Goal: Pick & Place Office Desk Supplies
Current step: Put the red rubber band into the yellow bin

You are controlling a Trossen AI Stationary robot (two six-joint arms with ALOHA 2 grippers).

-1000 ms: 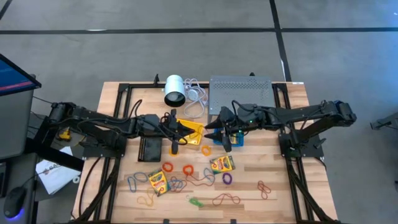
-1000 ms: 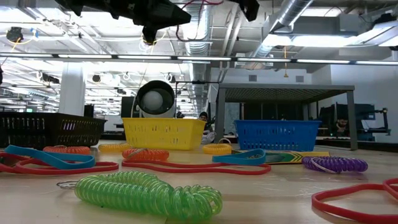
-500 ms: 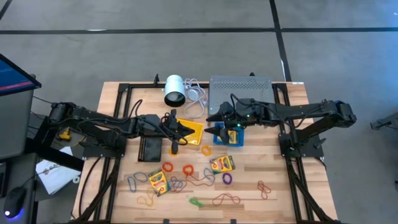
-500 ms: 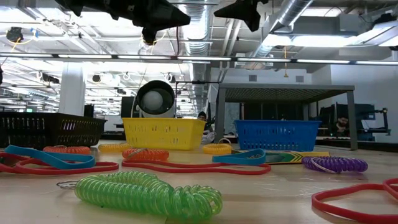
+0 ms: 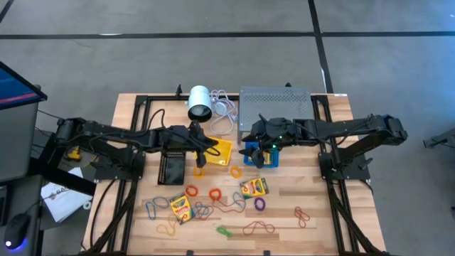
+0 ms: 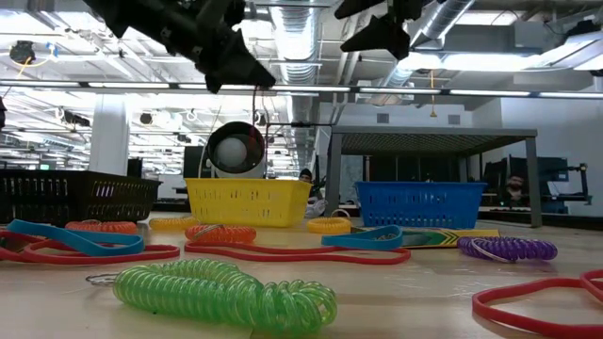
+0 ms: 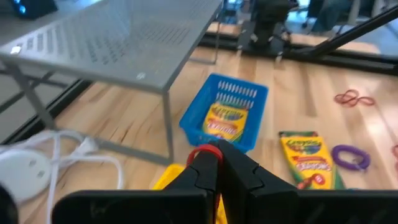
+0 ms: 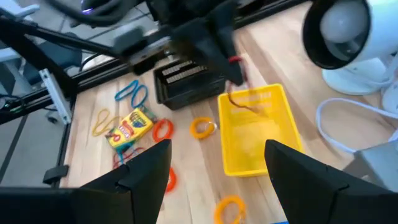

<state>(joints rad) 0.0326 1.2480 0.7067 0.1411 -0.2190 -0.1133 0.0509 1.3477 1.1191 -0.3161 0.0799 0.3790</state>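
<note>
My left gripper (image 5: 211,148) hovers over the yellow tray (image 5: 223,155), shut on a red rubber band (image 7: 206,152). My right gripper (image 8: 217,163) is open and empty above the blue tray (image 5: 249,158), its fingers spread wide. One yellow-and-green crayon box (image 7: 224,118) lies flat inside the blue tray. Two more crayon boxes (image 5: 254,187) (image 5: 180,208) lie flat on the table among several coloured rubber bands and coil rings (image 5: 213,193). My left gripper pinches the red rubber band's upper loop (image 7: 202,151) between its shut fingertips, coming from the table's left and slanting downward. The band is lifted and hangs slack below the fingers (image 8: 239,99) over the yellow tray; whether its lower end touches the tray, I cannot tell.
A black tray (image 5: 172,168) sits left of the yellow one. The white cylinder (image 5: 200,103) with its cable and the grey perforated rack (image 5: 276,107) stand along the far side. Loose bands (image 5: 257,227) cover the near half of the table.
My right gripper has come down a little over the blue tray, with the crayon box lying in it. My left gripper has sunk lower over the yellow tray and tipped downward, the red band still in its fingers.
</note>
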